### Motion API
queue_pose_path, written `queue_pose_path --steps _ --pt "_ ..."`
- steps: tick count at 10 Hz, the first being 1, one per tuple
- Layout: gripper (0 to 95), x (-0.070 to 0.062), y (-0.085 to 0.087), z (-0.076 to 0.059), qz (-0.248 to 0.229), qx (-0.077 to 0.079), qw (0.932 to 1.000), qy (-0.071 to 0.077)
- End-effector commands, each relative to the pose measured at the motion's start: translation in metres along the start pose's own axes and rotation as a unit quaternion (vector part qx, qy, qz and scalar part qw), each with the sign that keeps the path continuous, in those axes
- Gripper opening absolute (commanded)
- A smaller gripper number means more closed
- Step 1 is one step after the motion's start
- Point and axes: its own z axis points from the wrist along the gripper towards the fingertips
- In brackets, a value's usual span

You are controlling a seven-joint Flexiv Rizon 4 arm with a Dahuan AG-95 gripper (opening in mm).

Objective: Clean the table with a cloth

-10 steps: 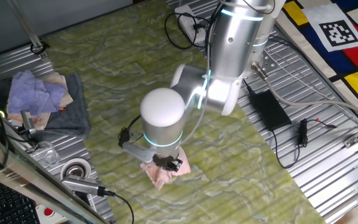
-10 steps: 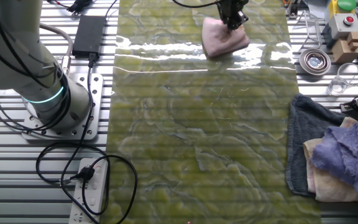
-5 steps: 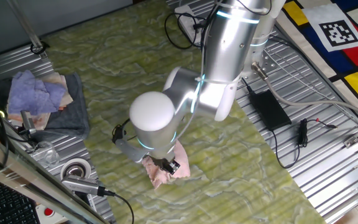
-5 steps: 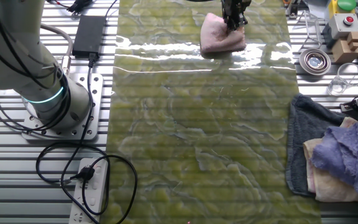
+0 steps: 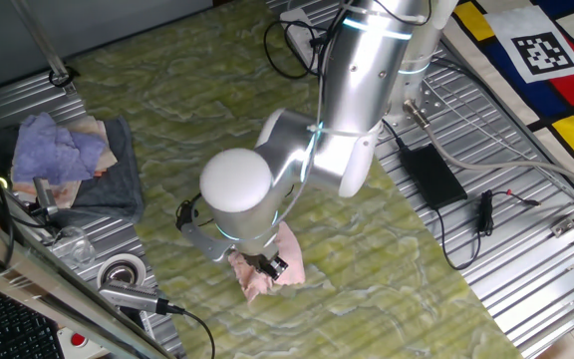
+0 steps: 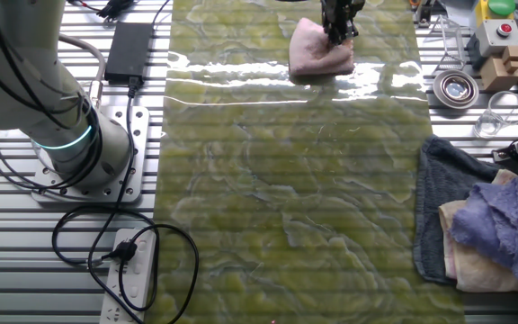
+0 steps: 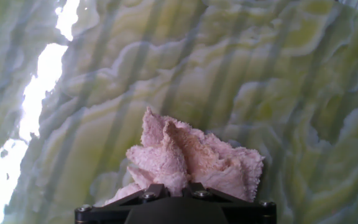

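The pale pink cloth [image 5: 285, 261] lies bunched on the yellow-green marbled table [image 5: 207, 130] near its front end, pressed against the surface. My gripper [image 5: 267, 263] stands over it, shut on the cloth. In the other fixed view the cloth [image 6: 317, 58] sits at the far end of the table [image 6: 286, 198] with the gripper [image 6: 338, 29] pinching its top. The hand view has the cloth [image 7: 179, 158] crumpled right in front of the gripper [image 7: 171, 186], its jaws closed on the pink folds.
A pile of lavender, beige and dark grey towels [image 5: 63, 160] lies on the ribbed panel to the left. Nested metal bowls [image 5: 121, 271], glassware and a handheld tool [image 5: 133, 297] sit nearby. A power brick [image 5: 429, 172] and cables lie on the right.
The arm has swung slightly left over the last second. The cloth was dragged a little and bunched up tighter under the gripper.
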Motion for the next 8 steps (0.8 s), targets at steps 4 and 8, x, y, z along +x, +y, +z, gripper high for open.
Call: queue_pose_path --steps 4,8 --pt "0.0 0.007 -0.016 0.002 -0.072 0.016 0.9972 -0.011" --pt "0.0 0.027 -0.035 0.004 -0.102 0.017 0.9946 -0.011"
